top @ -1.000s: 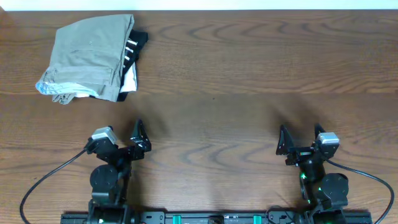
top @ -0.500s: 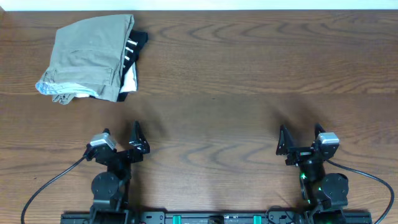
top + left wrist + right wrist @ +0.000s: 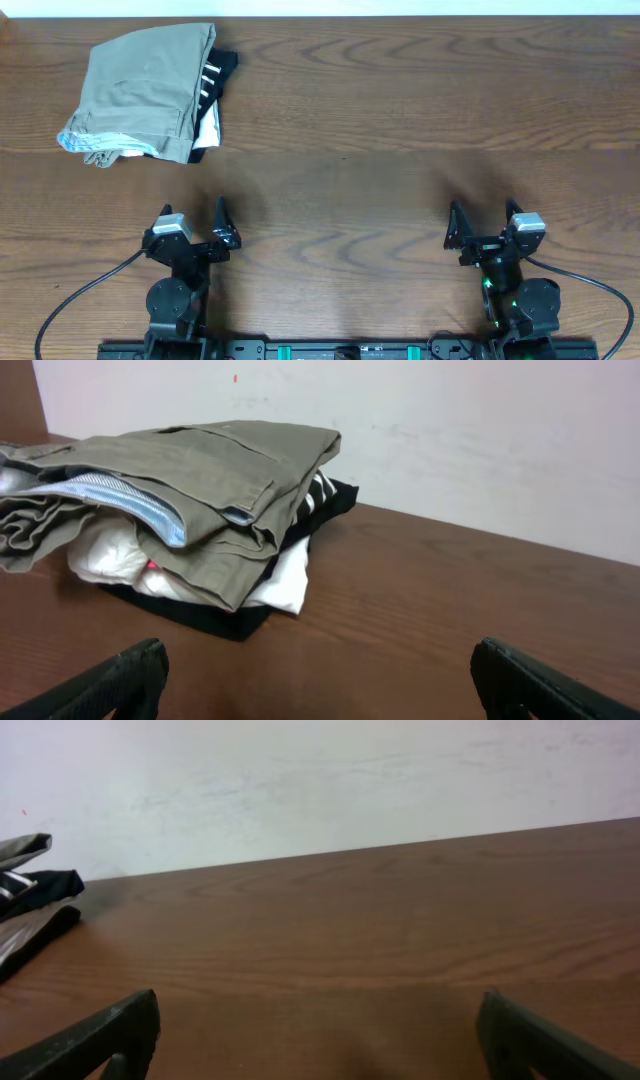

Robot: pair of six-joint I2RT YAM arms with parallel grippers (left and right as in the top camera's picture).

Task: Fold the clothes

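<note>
Change: over the last second the left arm's wrist has turned and settled low by its base, squaring up to match the right arm. The right arm and the cloth have not moved.
Left claw (image 3: 193, 218): fingers spread wide, holding nothing, well apart from the pile.
Right claw (image 3: 483, 222): also spread wide and empty, facing bare wood.
Shorts (image 3: 140, 95): at the far left of the bench (image 3: 400, 120), folded into a compact stack. The blue waistband lining shows at the left end in the left wrist view.
Under them: a striped garment (image 3: 212, 78), also folded, peeking out on the right side.
Meaning: the fold looks finished and both arms seem parked, so little or nothing appears left to do.
Edges: the pile lies close to the bench's back edge, with the wall (image 3: 480, 440) just behind.
Open room: the centre and right of the bench are free wood, and nothing stands between either claw and the pile.
</note>
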